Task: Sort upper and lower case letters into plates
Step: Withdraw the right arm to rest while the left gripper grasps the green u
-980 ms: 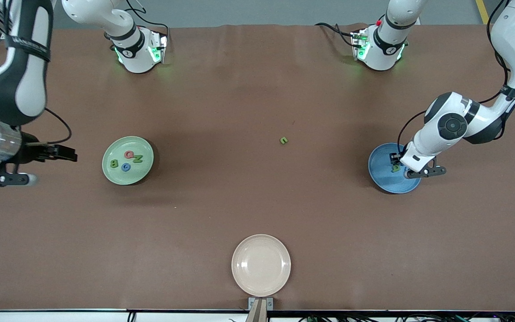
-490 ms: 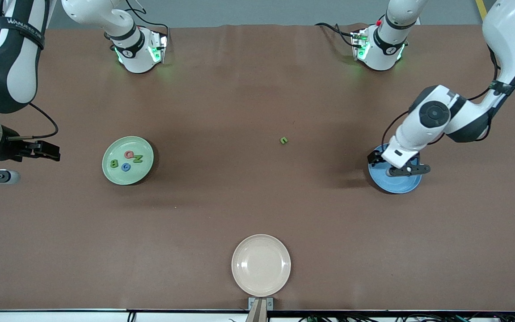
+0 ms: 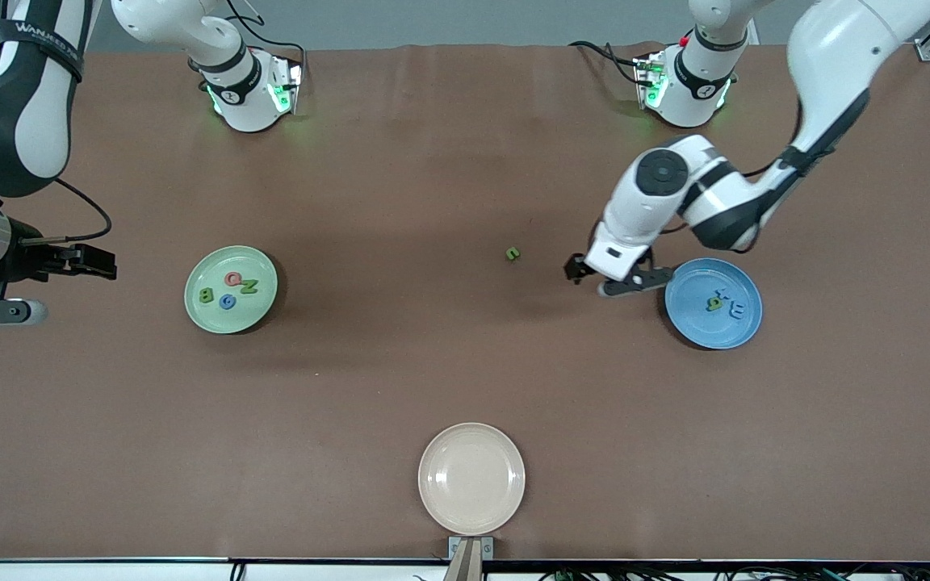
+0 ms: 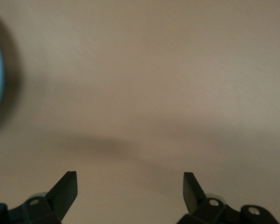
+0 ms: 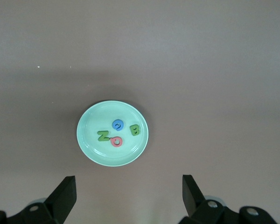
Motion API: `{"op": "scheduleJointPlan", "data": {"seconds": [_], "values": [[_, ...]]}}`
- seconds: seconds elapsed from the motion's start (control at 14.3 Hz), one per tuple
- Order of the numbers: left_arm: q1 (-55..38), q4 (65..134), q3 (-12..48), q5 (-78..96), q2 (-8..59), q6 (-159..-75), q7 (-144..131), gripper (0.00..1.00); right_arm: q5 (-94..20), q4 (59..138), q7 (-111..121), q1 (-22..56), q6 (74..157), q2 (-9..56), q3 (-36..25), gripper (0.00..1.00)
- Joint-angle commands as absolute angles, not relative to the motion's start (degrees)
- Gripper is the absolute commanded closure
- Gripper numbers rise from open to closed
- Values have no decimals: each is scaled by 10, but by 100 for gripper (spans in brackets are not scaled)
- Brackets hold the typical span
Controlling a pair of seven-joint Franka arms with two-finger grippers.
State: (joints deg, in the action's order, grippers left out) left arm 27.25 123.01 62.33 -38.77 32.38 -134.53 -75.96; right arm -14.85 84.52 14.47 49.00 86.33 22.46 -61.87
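Letters: we're seeing four sitting in the green plate (image 3: 230, 289) toward the right arm's end of the worktop (image 3: 400, 363) — green B (image 3: 206, 295), pink letter (image 3: 232, 278), green Z (image 3: 249, 286), blue letter (image 3: 227, 302). Three more are lying in the blue plate (image 3: 713, 303) toward the left arm's end: a green one (image 3: 712, 303) and two blue ones (image 3: 734, 310). One small green letter (image 3: 513, 253) is lying loose on the bare worktop, between the two plates. We're holding the left gripper (image 3: 594, 276) wide and empty over the worktop between that loose letter and the blue plate. Right gripper (image 3: 81, 266) is waiting wide and empty over the right arm's end, beside the green plate. Cream plate (image 3: 471, 478) is sitting nearest the front camera.
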Motion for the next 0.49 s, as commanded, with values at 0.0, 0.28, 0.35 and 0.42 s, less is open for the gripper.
{"op": "scheduleJointPlan", "data": {"seconds": [0.0,0.28,0.35,0.42], "values": [[164,1193,562,-368,348,-1341,-857,0,-158,815,110,381,821,219,-507,0],[77,1171,520,-370,380,-1360,-967,0,-109,780,62,244,810,180,-339,0],[58,1171,504,-370,381,-1374,-979,0,-107,780,63,203,811,171,-296,0],[43,1171,490,-369,383,-1384,-984,0,-101,779,64,166,811,167,-254,0]]}}
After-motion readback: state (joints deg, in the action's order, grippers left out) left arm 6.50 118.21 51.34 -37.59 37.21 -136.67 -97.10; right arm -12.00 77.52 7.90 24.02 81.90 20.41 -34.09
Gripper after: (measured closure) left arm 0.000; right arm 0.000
